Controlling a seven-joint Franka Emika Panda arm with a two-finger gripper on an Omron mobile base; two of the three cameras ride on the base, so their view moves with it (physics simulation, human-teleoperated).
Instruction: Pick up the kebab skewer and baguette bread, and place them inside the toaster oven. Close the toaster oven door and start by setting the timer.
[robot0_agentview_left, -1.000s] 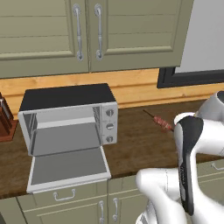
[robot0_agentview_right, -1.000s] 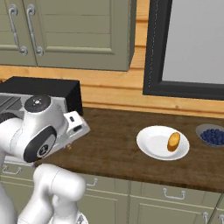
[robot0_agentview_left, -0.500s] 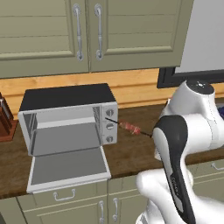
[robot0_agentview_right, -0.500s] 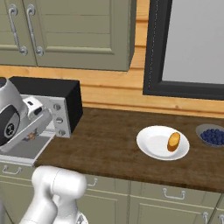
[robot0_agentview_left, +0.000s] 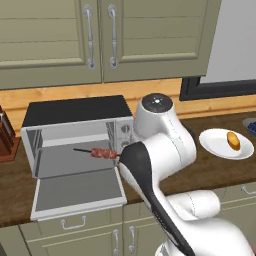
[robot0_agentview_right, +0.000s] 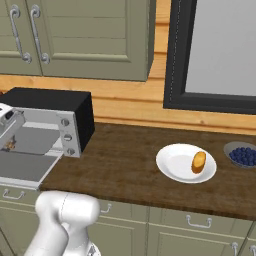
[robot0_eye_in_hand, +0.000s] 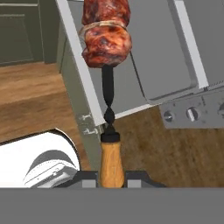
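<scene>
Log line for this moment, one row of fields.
pincer: shut on kebab skewer | skewer: in front of toaster oven opening | toaster oven door: open | baguette bread: on plate

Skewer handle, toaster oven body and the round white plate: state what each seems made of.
The skewer's tan handle looks like wood, with streaky grain; its dark twisted shaft suggests metal. The boxy silver toaster oven looks like brushed metal with a matte black top. The round white plate looks like glazed ceramic, smooth and uniform, though plastic is possible.

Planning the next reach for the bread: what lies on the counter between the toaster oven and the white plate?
Bare wooden counter; the right base view shows nothing between the toaster oven and the plate.
</scene>
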